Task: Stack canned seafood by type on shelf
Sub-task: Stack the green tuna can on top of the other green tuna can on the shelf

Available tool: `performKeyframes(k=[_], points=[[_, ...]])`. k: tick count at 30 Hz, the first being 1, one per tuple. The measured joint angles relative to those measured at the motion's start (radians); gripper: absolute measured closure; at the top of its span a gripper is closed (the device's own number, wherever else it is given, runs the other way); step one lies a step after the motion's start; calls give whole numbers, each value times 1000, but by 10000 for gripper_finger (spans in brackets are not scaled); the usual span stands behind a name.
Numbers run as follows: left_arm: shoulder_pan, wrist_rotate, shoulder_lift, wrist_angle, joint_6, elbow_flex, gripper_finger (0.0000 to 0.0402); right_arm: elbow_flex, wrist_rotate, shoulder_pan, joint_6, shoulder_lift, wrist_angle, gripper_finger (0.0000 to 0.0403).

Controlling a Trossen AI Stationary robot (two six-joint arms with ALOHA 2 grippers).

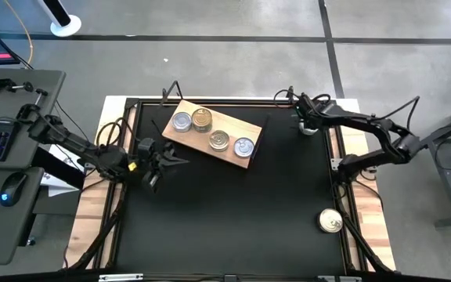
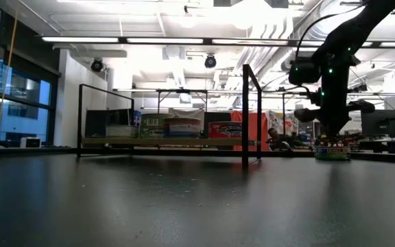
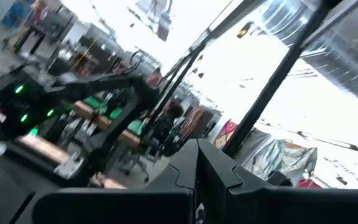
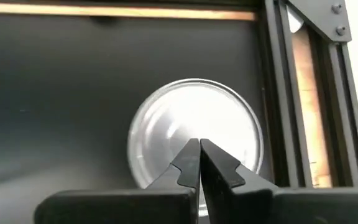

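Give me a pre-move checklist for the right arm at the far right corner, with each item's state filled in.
1. Right gripper over its target: ok. It hangs directly above the silver-topped can near the table's far right corner.
2. Right jaws ready to grasp: not ok. They are shut, tips together above the lid, not around the can.
3. Contact with that can: cannot tell from these views.
4. Shelf space: ok. Four cans sit on the board, bare wood at the ends.
5. Left gripper out of the way: ok. Shut, empty, parked just left of the shelf.
6. Stray can: not ok. It lies inside the frame at the near right.
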Motion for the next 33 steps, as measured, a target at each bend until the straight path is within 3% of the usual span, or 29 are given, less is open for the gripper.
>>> performKeyframes(k=[8,14,22,33], points=[[-20,-4,-1,5,6,0,401,1,-16,-8,-56,91,13,403],[-20,-5,-50,4,66,0,401,5,-48,91,-76,95,-38,403],[-20,0,-175,-89,178,0,402,5,-115,399,117,86,-242,403],[-19,1,-313,-366,177,0,401,4,-221,935,697,87,-327,403]])
